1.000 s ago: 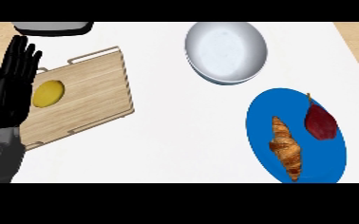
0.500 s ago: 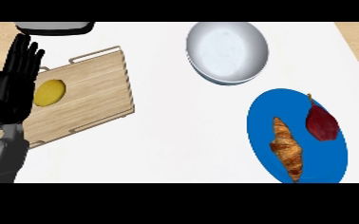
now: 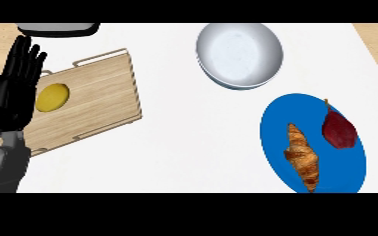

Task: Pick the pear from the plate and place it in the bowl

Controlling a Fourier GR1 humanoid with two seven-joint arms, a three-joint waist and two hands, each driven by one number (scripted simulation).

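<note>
White countertop (image 3: 184,145) is filling nearly the whole view, with a tan strip showing at the 1 o'clock corner. Largest on it, a blue plate (image 3: 277,125) is sitting at 4 o'clock, its lower edge cut off; a wooden cutting board (image 3: 96,105) is lying at 9 o'clock, tilted, and a pale bowl (image 3: 240,55) is resting at 12 to 1 o'clock. The left hand (image 3: 18,87) is standing open, fingers straight up, at the 9 o'clock edge, overlapping the board's left end; since the earlier frames it has edged slightly rightward. On the plate a croissant (image 3: 303,155) is lying just beside the dark red pear (image 3: 339,129), unmoved. A yellow round fruit (image 3: 53,97) is sitting on the board. A dark object (image 3: 57,28) at 11 o'clock is mostly cut off.
</note>
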